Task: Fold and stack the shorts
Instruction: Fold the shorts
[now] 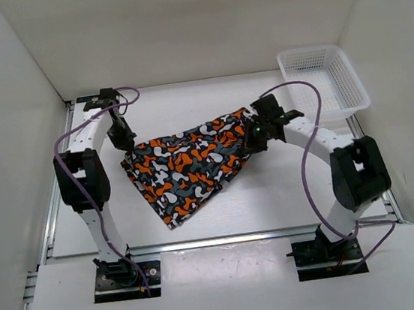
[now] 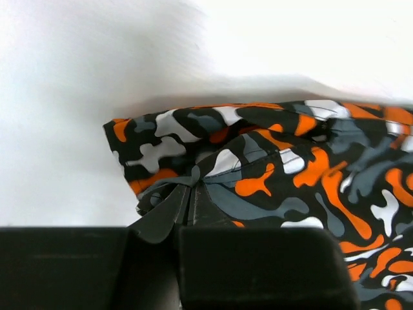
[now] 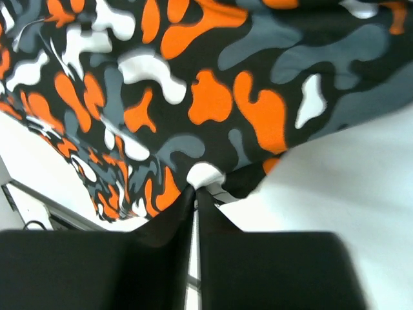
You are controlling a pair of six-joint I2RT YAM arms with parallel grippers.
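The camouflage shorts (image 1: 189, 161), with orange, white, grey and black blobs, hang stretched between my two grippers above the middle of the table. A lower part droops toward the near left. My left gripper (image 1: 124, 139) is shut on the shorts' left top corner; in the left wrist view its tips (image 2: 191, 187) pinch bunched fabric of the shorts (image 2: 277, 168). My right gripper (image 1: 251, 134) is shut on the right top corner; in the right wrist view its tips (image 3: 195, 188) clamp the edge of the shorts (image 3: 193, 84).
A white plastic mesh basket (image 1: 324, 80) stands at the back right of the table. White walls enclose the table on the left, back and right. The arms' bases stand at the near edge.
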